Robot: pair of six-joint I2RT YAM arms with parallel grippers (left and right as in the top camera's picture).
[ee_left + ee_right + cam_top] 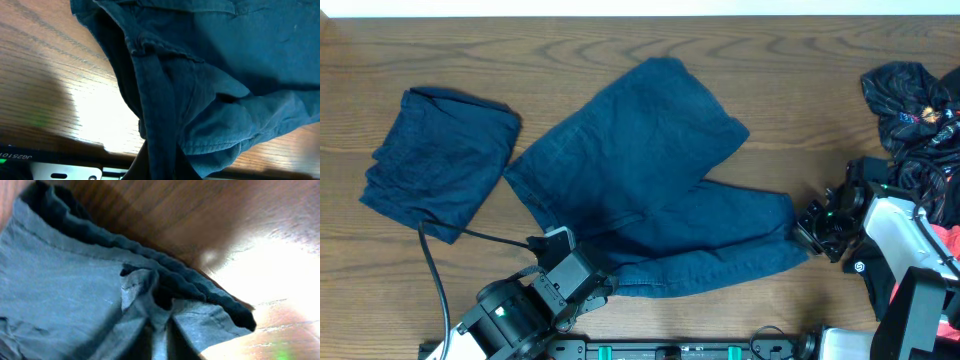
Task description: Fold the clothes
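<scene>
The trousers (pixel 650 180) are lying spread in the middle of the table (pixel 800 60), forming a bent shape. One part is reaching up toward 1 o'clock, and the lower leg is running along the near side from about 8 o'clock toward 3 o'clock. That lower leg is the part the next move seems to be carrying, since an arm is sitting at each end of it.

The left fingers (pixel 598 287) are meeting the cloth at its 7 o'clock corner. The right fingers (pixel 804 232) are meeting the leg end at 3 o'clock, so each arm is nearer its own end. In both wrist views the fabric is bunching down into a pinch at the bottom of the frame. Judging by that, both sets of fingers are clamping trouser cloth, though the fingers themselves are mostly hidden beneath it. A fold would probably be carrying the near edge away toward 12 o'clock.

Counting the clothes: one pair of trousers is lying open, and one folded blue garment (pixel 440 165) is resting well apart at 9 o'clock. One dark heap (pixel 915 110) is waiting at 2 o'clock, and I cannot tell how many pieces it holds.
</scene>
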